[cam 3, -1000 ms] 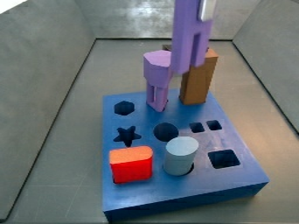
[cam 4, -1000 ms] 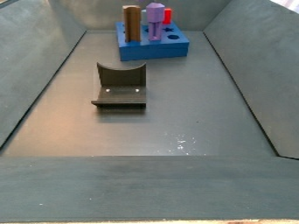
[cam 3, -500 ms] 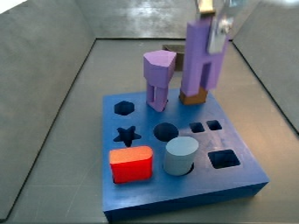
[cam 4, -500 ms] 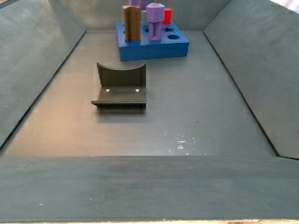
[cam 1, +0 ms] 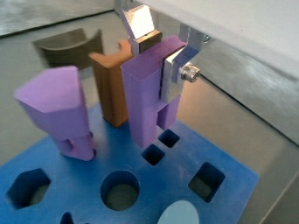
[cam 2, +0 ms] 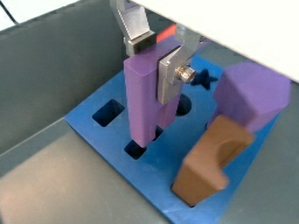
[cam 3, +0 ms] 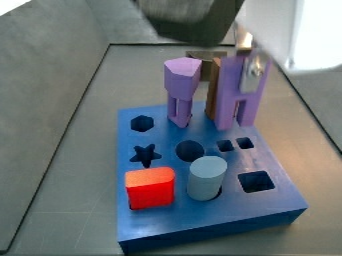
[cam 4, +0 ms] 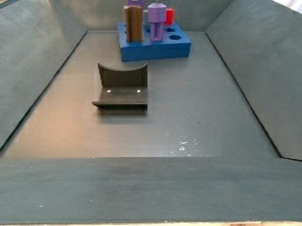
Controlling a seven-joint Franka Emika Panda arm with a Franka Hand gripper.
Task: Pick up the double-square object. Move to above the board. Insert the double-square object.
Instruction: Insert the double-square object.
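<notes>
My gripper (cam 1: 152,61) is shut on the double-square object (cam 1: 149,101), a slim lilac-purple bar held upright. It also shows in a wrist view (cam 2: 145,92) and in a side view (cam 3: 237,92). The bar's lower end hangs just over the two small square holes (cam 1: 160,146) of the blue board (cam 1: 239,157), close to its surface. In a side view the gripper (cam 3: 235,48) is blurred above the bar. The board (cam 4: 175,51) sits at the far end of the bin.
On the board stand a thick purple pentagon-topped post (cam 3: 182,88), a brown post (cam 2: 211,159), a red block (cam 3: 150,187) and a pale cylinder (cam 3: 206,178). The dark fixture (cam 4: 122,86) stands mid-floor. Grey bin walls (cam 3: 54,120) surround the board.
The gripper has come down and moved right with the bar, from high beside the pentagon post to just over the small square holes.
</notes>
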